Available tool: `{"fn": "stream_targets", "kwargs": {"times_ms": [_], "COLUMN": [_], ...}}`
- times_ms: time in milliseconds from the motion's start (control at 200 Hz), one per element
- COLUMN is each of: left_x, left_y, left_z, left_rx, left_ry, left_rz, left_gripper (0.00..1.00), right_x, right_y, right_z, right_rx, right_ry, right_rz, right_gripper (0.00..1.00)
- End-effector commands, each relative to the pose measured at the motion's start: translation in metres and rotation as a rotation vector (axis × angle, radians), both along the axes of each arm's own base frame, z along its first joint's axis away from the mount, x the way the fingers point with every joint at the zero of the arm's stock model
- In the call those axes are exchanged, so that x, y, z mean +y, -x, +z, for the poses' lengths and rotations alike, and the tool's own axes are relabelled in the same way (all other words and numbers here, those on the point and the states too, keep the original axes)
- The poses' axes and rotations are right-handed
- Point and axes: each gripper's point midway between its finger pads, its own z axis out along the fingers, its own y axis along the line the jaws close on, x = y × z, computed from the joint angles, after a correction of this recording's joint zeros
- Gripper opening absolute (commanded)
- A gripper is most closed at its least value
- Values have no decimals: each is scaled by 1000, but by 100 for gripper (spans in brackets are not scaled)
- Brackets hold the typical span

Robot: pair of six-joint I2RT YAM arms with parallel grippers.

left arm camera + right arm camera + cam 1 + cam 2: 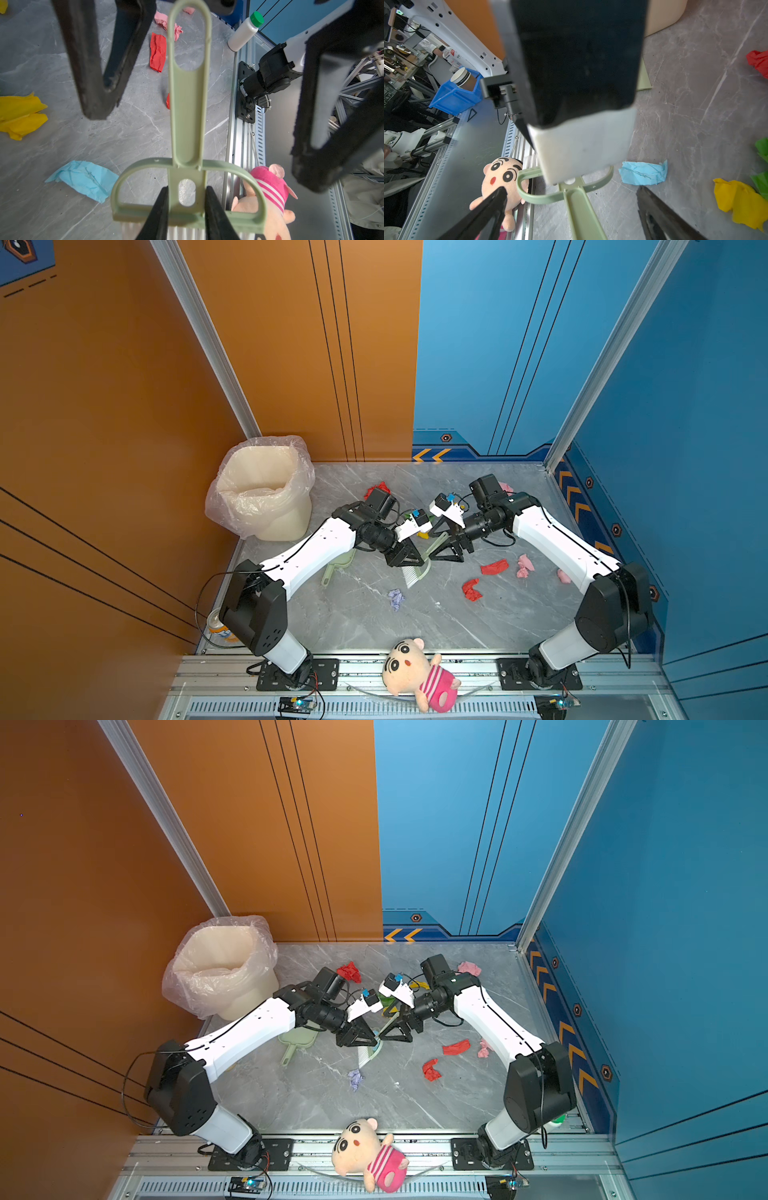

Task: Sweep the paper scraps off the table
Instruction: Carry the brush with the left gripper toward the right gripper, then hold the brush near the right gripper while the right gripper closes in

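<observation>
While the left gripper (187, 193) squeezes the pale green plastic brush (188, 124) above its white bristles, the right gripper (572, 189) stands wide open around its handle. Crumpled red, pink and lilac paper scraps (494, 566) lie on the grey marble table (436, 626), from its middle to its right edge.

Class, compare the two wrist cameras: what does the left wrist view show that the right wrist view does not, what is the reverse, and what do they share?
Left wrist only: a white bottle with a green cap, pink scraps, and how the left hand is shut on the brush. Right wrist only: a paper cup in a blue crate, green scraps and the plush doll seen face-on. Both: the brush, the light blue scrap, yellow scraps, the plush doll and the table.
</observation>
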Motion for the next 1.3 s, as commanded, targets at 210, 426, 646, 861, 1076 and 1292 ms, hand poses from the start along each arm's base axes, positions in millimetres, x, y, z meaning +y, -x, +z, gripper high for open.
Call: {"fn": "stream_targets", "kwargs": {"times_ms": [210,426,646,861,1076,1292], "left_x": [-8,-9,-10,-6,-7,-6], "left_y": [3,2,1,-1,0,0], "left_z": [22,21,21,24,24,20], "left_rx": [22,43,60,74,88,100], "left_ry": [107,123,141,141,142,126], "left_rz": [-68,-79,-85,-84,-89,-89], "left_gripper": [3,3,3,2,2,1], "right_x": [5,7,6,2,0,-2], "right_y": [10,10,9,8,7,6], "right_z": [10,10,9,5,5,5], "right_rx": [21,16,18,13,6,-11], "right_ry": [-38,-32,-11,24,44,62], "right_rz": [40,41,25,3,-13,-23], "right_gripper": [94,90,85,84,81,77]}}
